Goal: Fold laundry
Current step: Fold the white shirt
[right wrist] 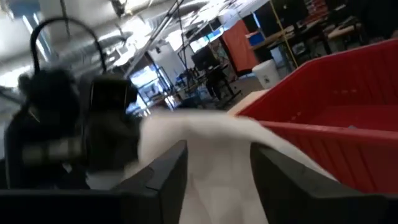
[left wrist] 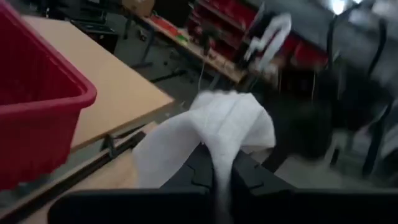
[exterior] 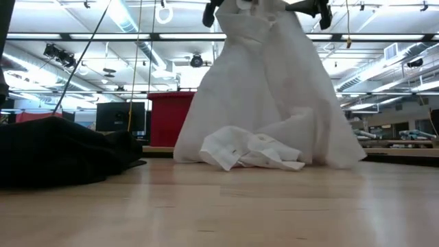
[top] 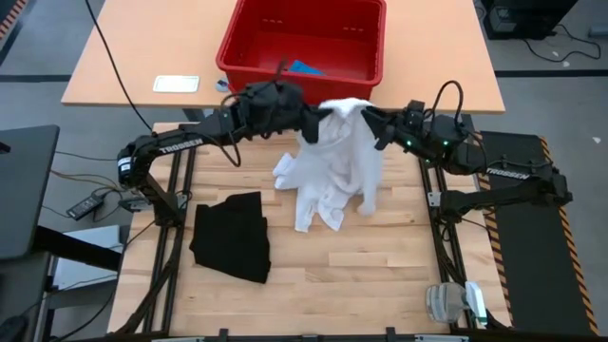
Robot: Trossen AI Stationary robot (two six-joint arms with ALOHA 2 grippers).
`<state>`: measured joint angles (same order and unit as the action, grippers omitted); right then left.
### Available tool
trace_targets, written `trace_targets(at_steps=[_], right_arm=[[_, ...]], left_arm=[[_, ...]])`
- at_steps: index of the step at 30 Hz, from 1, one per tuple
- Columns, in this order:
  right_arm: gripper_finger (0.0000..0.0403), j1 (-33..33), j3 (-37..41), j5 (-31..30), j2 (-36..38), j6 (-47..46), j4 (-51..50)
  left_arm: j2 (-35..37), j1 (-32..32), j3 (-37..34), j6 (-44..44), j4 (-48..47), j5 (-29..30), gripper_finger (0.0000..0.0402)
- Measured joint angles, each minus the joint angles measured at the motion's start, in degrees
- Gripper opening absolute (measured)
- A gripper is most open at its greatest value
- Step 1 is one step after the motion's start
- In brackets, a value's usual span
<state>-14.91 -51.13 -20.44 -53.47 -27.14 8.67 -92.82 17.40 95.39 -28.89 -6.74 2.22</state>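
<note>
Two pincers meet above the far middle of the table (top: pixel 380 275), both at the top of a large white T-shirt (top: pixel 332 171). The left pincer (top: pixel 318 116) is pressed together on a fold of the shirt's upper edge; in its wrist view the cloth runs up between the two dark fingers (left wrist: pixel 196 171). The right pincer (top: pixel 372 122) has its fingers (right wrist: pixel 168 171) spread, with white cloth lying between them. The shirt hangs from that height, and its lower part is bunched on the table. A black garment (top: pixel 233 236) lies crumpled on the table, well apart on the left arm's side. A small bright blue piece (top: pixel 306 68) lies in the red plastic basket (top: pixel 285 24) beyond the arms.
</note>
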Motion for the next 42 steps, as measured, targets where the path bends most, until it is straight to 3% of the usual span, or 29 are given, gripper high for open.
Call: trace_targets(at_steps=[7, 12, 19, 25, 29, 32, 42], right_arm=[[0.0214, 7.47, -0.06, 0.26, -0.84, 2.42, -8.21], [0.0213, 15.95, -0.07, -7.02, -5.76, 5.35, -9.26], [0.0213, 23.19, -0.07, -23.26, -14.26, 11.60, 1.80], [0.0221, 22.01, -0.07, -23.63, -21.97, 17.75, 13.53], [0.0231, 20.15, -0.07, -20.41, -26.54, 22.32, 22.54], [0.0245, 19.08, -0.07, -17.49, -30.05, 26.86, 28.59], [0.0320, 15.95, -1.05, -18.95, -40.34, 35.94, 45.83]], left_arm=[[0.27, 1.77, 0.00, -12.64, 14.79, 1.83, 0.0011], [0.11, -0.10, 0.07, -11.07, 29.18, 7.26, 0.0011], [-0.13, -2.12, 0.00, -10.86, 34.95, 15.92, 0.0011], [-1.01, -2.26, 0.00, -17.87, 39.06, 17.30, 0.0011], [-0.98, -2.34, -0.02, -20.69, 42.39, 14.42, 0.0011], [-0.98, -2.62, -0.02, -18.18, 44.42, 11.59, 0.0011], [-0.98, -5.39, -0.02, -8.49, 47.34, 6.35, 0.0011]])
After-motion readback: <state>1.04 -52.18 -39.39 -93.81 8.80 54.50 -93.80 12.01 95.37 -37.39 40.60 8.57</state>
